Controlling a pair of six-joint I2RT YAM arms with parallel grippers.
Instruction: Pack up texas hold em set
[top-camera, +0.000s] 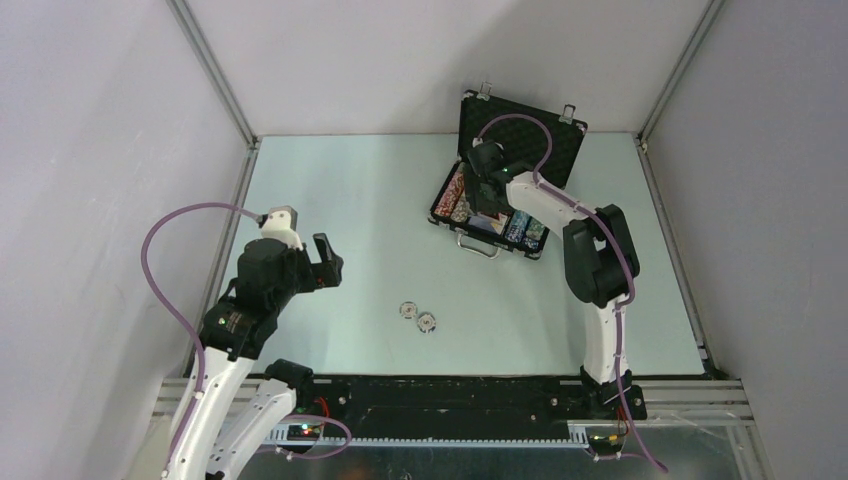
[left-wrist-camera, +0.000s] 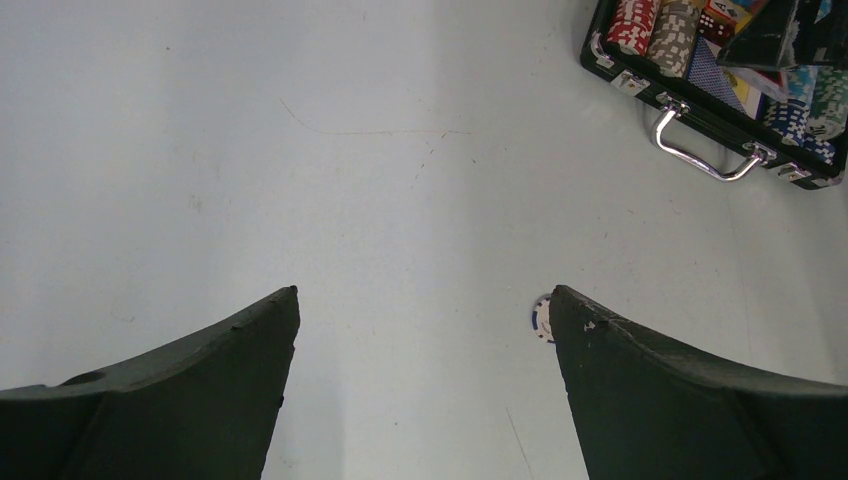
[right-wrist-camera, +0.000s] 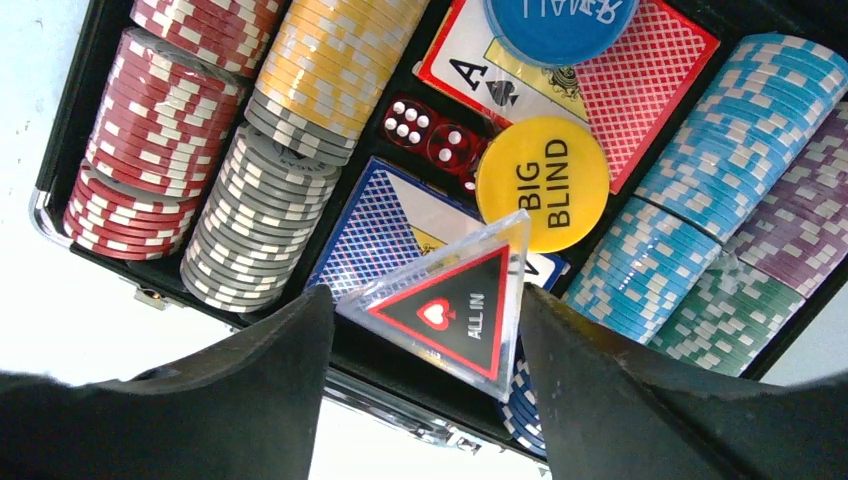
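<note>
Two-arm cell seen from above and from both wrists. We see a pale grey-green worktop (top-camera: 350, 190), matte and faintly scuffed, enclosed by plain lilac-white walls (top-camera: 400, 60) that meet it behind slanting metal posts (top-camera: 215, 75); a black rail (top-camera: 450, 395) carrying the arm bases runs along its near edge. The briefcase (top-camera: 520, 130) lies open toward the far right corner, its lid upright on the far side and its silver handle facing the near edge. Inside lie rows of chips (right-wrist-camera: 160, 140), red dice (right-wrist-camera: 430, 135), a yellow disc (right-wrist-camera: 542, 183), a blue disc (right-wrist-camera: 560, 25) and cards (right-wrist-camera: 385, 225). The right gripper (right-wrist-camera: 425, 300) hangs over the case, its fingers open around the clear-edged triangular piece (right-wrist-camera: 450, 310) above the cards. The left gripper (left-wrist-camera: 422, 292) is spread wide above bare worktop near the left edge, holding nothing. Two loose chips (top-camera: 417, 316) rest side by side near the middle of the near edge, well apart from the case.
</note>
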